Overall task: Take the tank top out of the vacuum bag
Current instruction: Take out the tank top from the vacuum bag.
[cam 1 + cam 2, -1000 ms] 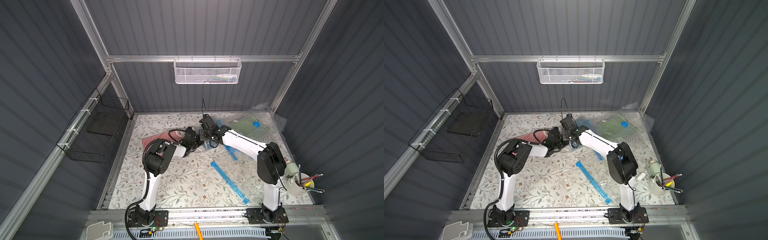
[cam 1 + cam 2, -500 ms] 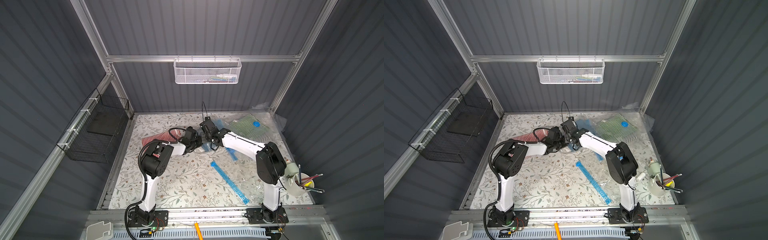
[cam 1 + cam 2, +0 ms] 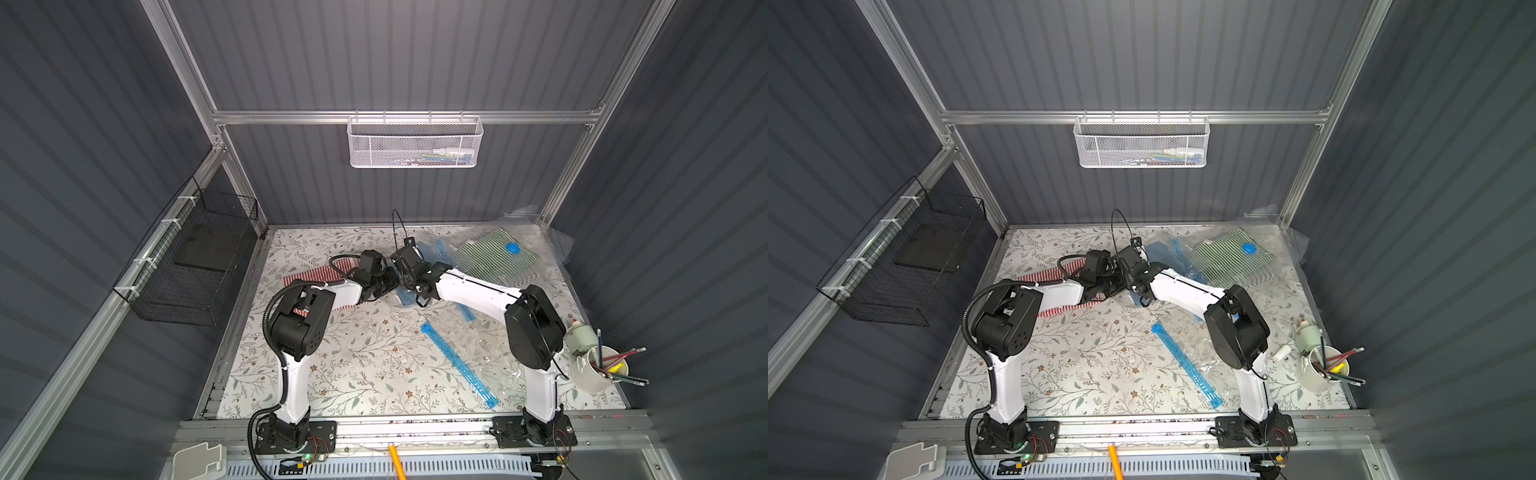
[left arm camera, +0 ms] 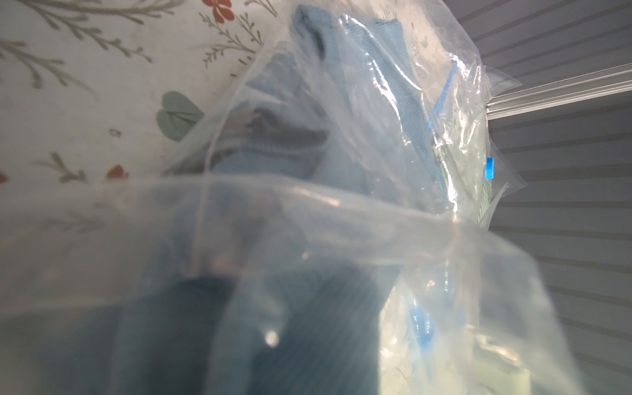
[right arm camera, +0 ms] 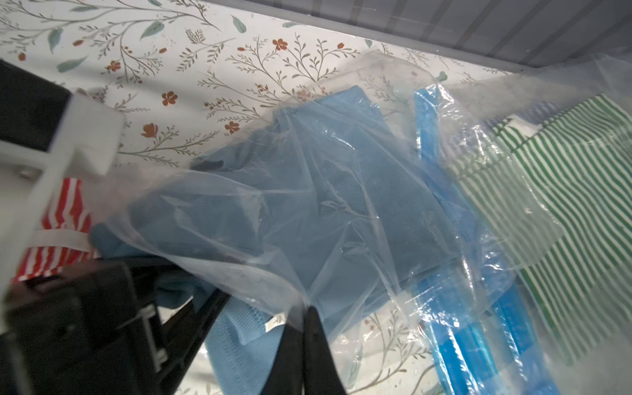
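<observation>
1. My right tool [image 5: 304, 318] is pinched tight on the vacuum bag [image 5: 260, 219] film at its mouth.
2. My left tool [image 3: 386, 282] is closed narrow, apparently on the blue tank top [image 5: 342, 178]; the view is blurred.
3. The tank top lies mostly inside the bag, with one edge out.
4. Step in hand: extraction. The next move calls for drawing the tools apart with the bag anchored.

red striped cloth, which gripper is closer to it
Left. The left gripper sits at the edge of the red striped cloth, shut on the tank top; the right gripper is just beyond, pinching the vacuum bag.
</observation>
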`<state>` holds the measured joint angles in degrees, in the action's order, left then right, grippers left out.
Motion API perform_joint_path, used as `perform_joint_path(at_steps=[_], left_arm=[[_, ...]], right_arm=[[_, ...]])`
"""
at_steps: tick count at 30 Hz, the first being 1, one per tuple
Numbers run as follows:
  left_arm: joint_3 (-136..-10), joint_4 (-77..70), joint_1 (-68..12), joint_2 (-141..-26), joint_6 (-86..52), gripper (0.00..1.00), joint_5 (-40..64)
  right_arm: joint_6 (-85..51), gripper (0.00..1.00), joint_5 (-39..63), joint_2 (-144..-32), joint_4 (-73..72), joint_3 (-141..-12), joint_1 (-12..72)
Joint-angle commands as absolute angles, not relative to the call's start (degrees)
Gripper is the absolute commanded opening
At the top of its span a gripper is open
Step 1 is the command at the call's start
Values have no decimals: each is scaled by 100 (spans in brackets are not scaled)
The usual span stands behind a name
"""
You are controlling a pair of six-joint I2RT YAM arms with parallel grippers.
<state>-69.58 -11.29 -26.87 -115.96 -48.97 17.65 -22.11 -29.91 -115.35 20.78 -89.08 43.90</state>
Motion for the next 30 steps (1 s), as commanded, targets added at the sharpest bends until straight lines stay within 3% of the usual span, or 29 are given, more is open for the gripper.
perform_joint_path(at_steps=[1, 17, 18, 19, 20, 22, 26, 30], left_arm=[[-6987, -938, -2620, -11146, -4929, 0, 2029], [-6065, -72, -2367, -10266, -4378, 0, 2111], [-6048, -39, -2341, -10265, -4339, 0, 2097], [-6036, -29, -2329, -10283, -4318, 0, 2088], [-6047, -12, -2320, -10309, -4277, 0, 2085], [-6105, 12, -2320, -10368, -4211, 0, 2122], [-6124, 18, -2320, -10414, -4146, 0, 2068], [-6157, 133, -2320, -10458, -4033, 0, 1992]], right_arm=[[-2212, 0, -3156, -11734, 2157, -8884, 4395], [-2119, 0, -2785, -12152, 2694, -9531, 4329], [-2120, 7, -2593, -12134, 2750, -9546, 4272], [-2127, 28, -2160, -12073, 2806, -9580, 4165], [-2147, 42, -1611, -12014, 2884, -9636, 4033], [-2119, 50, -1157, -11859, 2994, -9708, 3866], [-1747, 65, -1318, -11619, 3181, -9824, 3584], [-1692, 70, -830, -11473, 3021, -9664, 3035]])
